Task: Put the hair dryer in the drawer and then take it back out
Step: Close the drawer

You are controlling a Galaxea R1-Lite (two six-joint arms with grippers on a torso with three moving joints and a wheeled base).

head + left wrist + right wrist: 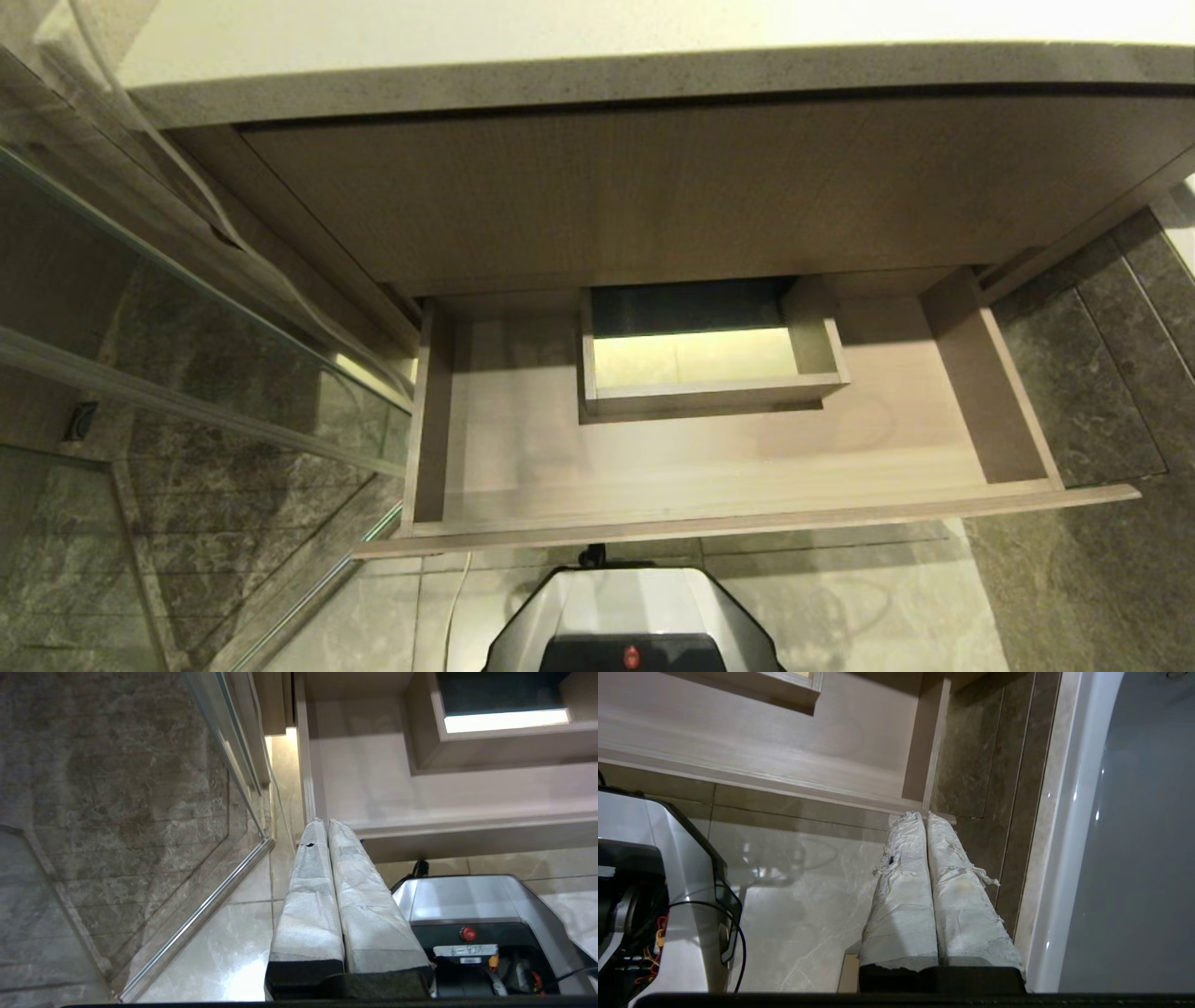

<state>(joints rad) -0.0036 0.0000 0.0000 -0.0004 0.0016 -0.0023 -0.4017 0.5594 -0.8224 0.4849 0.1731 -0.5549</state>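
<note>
Drawer (523,467) stands pulled out across the middle of my head view, its flat front along the lower edge and a boxed cutout (709,387) set at its back centre. I see no hair dryer in any of my three views, so I cannot tell where it is. The stone tabletop (597,79) runs along the top of the frame above the drawer. A glass panel (187,308) fills the left side, and the robot base (635,616) sits at bottom centre on the tiled floor (840,607). In the left wrist view, the left gripper (327,823) has its jaws clenched on nothing, near the drawer's left front corner. In the right wrist view, the right gripper (924,815) is likewise clenched and empty, by the drawer's right front corner, with a white tub (1134,835) at the frame's right.
</note>
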